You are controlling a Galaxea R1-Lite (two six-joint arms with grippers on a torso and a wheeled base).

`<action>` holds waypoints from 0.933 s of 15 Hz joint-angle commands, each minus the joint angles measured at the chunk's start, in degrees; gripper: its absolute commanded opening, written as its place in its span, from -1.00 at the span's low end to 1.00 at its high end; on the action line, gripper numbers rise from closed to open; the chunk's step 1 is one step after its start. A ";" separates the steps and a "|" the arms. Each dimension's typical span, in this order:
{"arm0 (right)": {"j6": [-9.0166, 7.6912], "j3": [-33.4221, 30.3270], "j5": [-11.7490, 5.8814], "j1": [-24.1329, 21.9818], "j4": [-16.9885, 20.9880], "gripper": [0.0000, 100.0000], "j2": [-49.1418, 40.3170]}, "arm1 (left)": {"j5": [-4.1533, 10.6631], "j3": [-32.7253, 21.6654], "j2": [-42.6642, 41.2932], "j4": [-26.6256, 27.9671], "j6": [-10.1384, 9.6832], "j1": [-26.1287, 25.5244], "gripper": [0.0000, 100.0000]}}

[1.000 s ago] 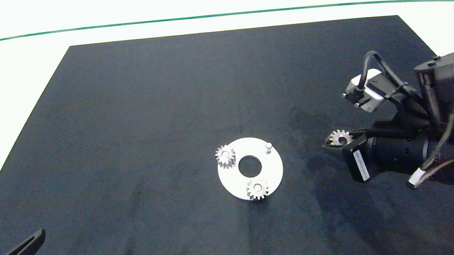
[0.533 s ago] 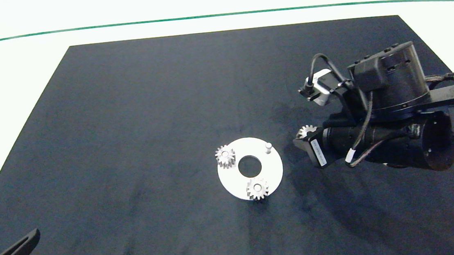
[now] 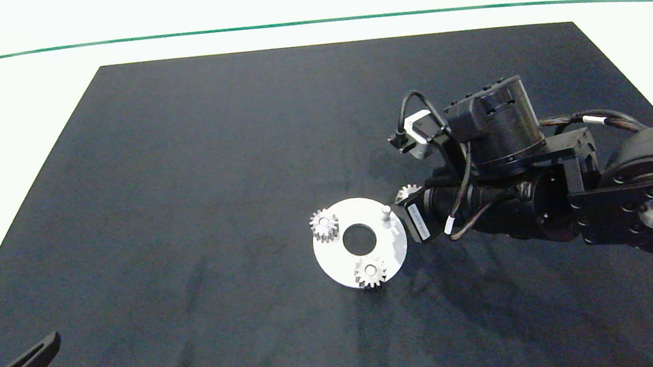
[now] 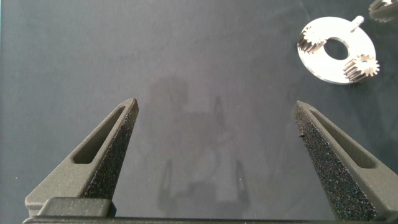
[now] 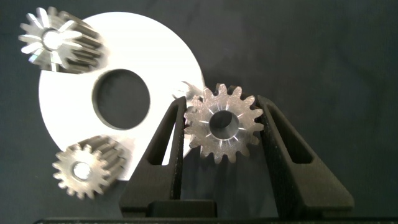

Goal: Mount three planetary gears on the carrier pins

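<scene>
On three carrier pins (image 3: 386, 209), two planetary gears (image 3: 324, 225); third in right tool (image 5: 222, 127)

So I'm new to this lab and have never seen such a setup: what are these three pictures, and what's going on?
It is a two-armed robot at a dark mat. One picture looks down from above; the other two come from cameras on each wrist. On the mat lies a white disc with two gears already on pegs and one free peg. The right end effector is shut on a third gear, close beside that peg. The left end effector is open and idle near the mat's corner.
</scene>
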 commanded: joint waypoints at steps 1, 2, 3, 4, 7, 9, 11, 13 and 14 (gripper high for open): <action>-0.03 -1.32 -0.11 0.73 -0.12 -0.44 1.48 | 0.12 0.07 0.10 0.00 0.02 -0.01 1.00; -0.03 -1.85 -0.11 0.82 -0.04 -0.44 1.74 | 0.12 0.07 0.10 0.00 0.02 -0.01 1.00; -0.03 -2.11 -0.11 0.82 -0.04 -0.44 1.92 | 0.12 0.16 0.10 0.00 0.02 -0.01 1.00; -0.03 -2.29 -0.11 1.00 -0.04 -0.44 2.18 | 0.12 0.16 0.01 0.00 0.02 -0.01 1.00; 0.24 -3.08 -0.11 2.14 -0.12 -0.44 2.71 | 0.12 0.16 -0.08 0.09 0.02 -0.01 1.00; 0.50 -3.17 -0.11 2.49 -0.12 -0.44 3.41 | 0.12 0.42 -0.08 0.35 0.02 -0.01 1.00; 0.50 -3.25 -0.11 2.49 -0.30 -0.44 4.03 | 0.12 0.42 -0.17 0.35 0.02 -0.01 1.00; 0.50 -3.43 -0.20 2.49 -0.39 -0.44 4.38 | 0.12 0.51 -0.17 0.44 0.02 -0.01 1.00; 0.50 -3.61 -0.20 2.40 -0.30 -0.44 4.47 | 0.12 0.51 -0.17 0.44 0.02 -0.01 1.00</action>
